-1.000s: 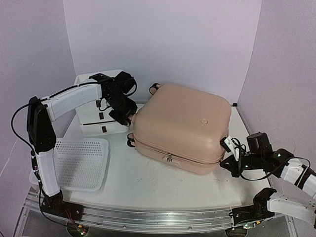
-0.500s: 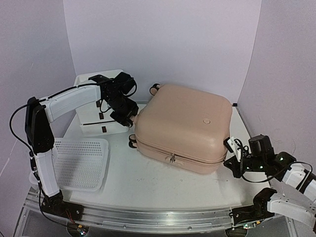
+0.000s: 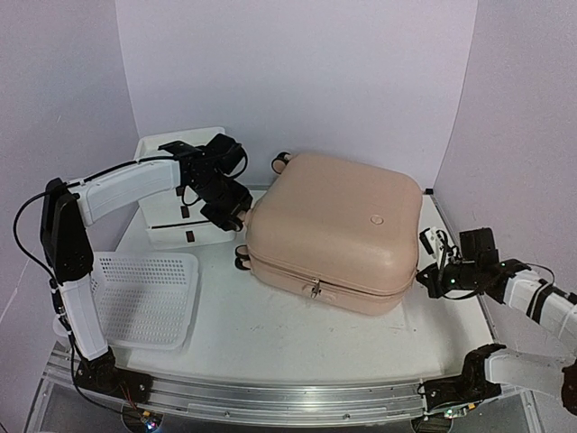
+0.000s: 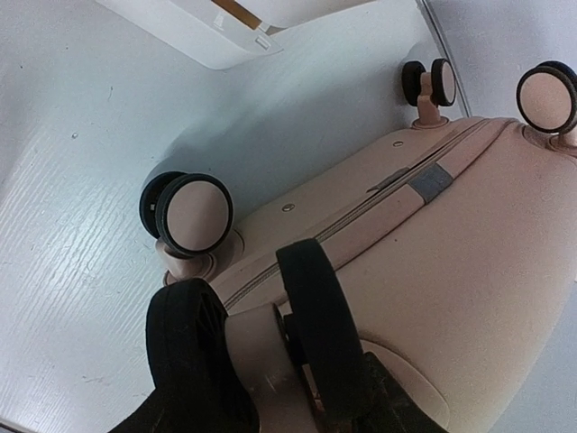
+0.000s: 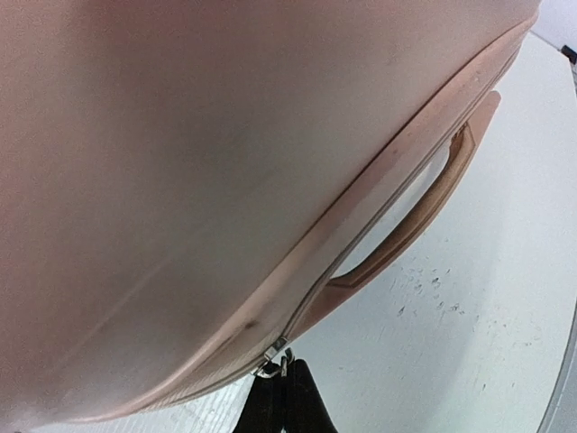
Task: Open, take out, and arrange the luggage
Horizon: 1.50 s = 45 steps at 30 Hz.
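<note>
Small pale pink hard-shell suitcase (image 3: 334,230) is lying flat on the white table (image 3: 297,347), its zipper partly open. Its pink-and-black caster wheels (image 4: 194,214) are sticking out on the left, the side handle (image 5: 424,212) is facing right, and a zipper pull (image 5: 275,359) is dangling near it.

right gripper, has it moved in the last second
Yes. Holding the zipper pull, the right gripper has gone away from the table's front rail, toward the back along the luggage.
</note>
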Motion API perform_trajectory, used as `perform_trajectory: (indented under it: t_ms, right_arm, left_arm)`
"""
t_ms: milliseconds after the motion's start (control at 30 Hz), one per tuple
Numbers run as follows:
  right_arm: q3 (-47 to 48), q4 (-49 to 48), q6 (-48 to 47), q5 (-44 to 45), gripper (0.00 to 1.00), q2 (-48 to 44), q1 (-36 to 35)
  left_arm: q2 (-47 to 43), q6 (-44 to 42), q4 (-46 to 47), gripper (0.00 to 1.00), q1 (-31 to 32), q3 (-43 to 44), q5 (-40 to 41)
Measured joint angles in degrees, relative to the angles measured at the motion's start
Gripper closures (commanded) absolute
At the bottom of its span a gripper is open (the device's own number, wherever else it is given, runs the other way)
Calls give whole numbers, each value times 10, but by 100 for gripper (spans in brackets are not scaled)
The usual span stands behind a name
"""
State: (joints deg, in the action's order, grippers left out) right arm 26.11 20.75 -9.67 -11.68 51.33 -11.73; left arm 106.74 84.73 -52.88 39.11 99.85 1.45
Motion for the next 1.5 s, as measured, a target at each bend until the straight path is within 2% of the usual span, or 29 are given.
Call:
perform_trajectory:
  t_ms: [367, 700, 900, 1067, 1200, 1267, 1367, 1500]
  right_arm:
    - [128, -66, -75, -187, 100, 246, 158]
    - [306, -134, -147, -244, 100, 461, 231]
    - [431, -184, -219, -319, 100, 596, 247]
    - [563, -194, -268, -439, 100, 719, 252]
    - [686, -206, -271, -548, 100, 825, 252]
    - [733, -242, -252, -589, 100, 870, 250]
    - [773, -294, -221, -625, 96, 910, 246]
    - [774, -337, -209, -628, 91, 920, 239]
  left_arm:
    - [-8, -45, 26, 100, -1, -18, -2]
    - [-4, -97, 61, 100, -12, -22, -7]
    - [6, -132, 75, 100, -20, -16, -24]
    - [9, -151, 84, 100, -24, -13, -31]
    - [10, -159, 95, 100, -27, -13, -29]
    - [13, -161, 102, 100, -28, -13, -27]
    - [16, -162, 110, 100, -29, -11, -22]
    - [18, -165, 109, 100, -29, -6, -22]
